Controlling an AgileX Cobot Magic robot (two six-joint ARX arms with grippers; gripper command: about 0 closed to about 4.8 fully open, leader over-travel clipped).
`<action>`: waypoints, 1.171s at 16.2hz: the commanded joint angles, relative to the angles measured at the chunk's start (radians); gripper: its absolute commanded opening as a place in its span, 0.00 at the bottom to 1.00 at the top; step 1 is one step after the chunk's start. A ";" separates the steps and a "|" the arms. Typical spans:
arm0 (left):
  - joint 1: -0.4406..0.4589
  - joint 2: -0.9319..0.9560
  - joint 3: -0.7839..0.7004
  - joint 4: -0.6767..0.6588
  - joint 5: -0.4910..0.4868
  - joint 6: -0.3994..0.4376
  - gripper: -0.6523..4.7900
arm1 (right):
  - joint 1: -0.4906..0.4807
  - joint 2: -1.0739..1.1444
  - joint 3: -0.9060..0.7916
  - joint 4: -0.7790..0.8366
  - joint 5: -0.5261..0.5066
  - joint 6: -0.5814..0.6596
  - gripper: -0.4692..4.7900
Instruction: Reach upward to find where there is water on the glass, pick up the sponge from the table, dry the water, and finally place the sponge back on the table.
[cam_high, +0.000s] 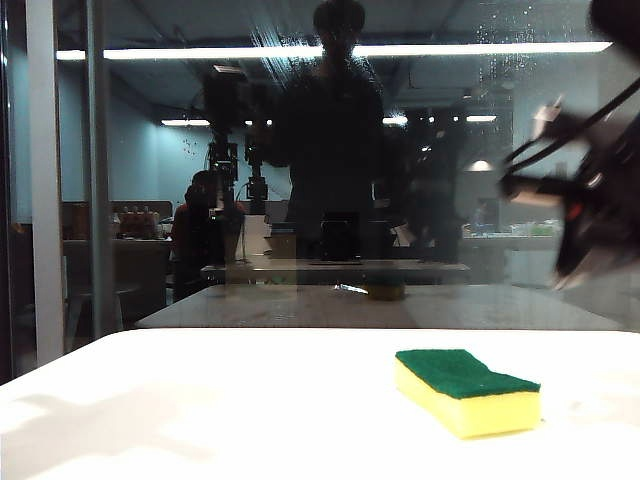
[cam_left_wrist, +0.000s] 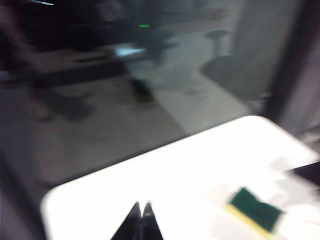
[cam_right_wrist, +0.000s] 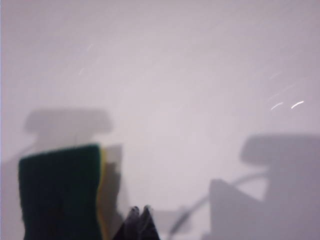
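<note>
Both end effectors (cam_right_wrist: 140, 210) (cam_left_wrist: 140, 207) shut, sponge (cam_right_wrist: 60, 192) just beside right one.

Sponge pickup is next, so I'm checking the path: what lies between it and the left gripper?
Only bare white table lies between the shut left gripper and the sponge, as the left wrist view shows.

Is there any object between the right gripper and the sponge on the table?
Nothing visible. In the right wrist view the right gripper, jaws shut, is just beside the sponge, with only bare table between them. The exterior view shows the sponge lying alone.
</note>
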 joint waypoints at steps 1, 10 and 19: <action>0.000 -0.002 0.001 0.014 -0.054 0.033 0.11 | 0.000 -0.137 0.005 0.005 0.031 -0.090 0.08; 0.000 -0.022 -0.012 0.051 -0.057 0.066 0.11 | -0.225 -0.562 0.006 -0.164 -0.071 -0.224 0.08; 0.001 -0.156 -0.162 0.197 -0.150 0.054 0.11 | -0.402 -0.872 0.005 -0.374 -0.188 -0.238 0.08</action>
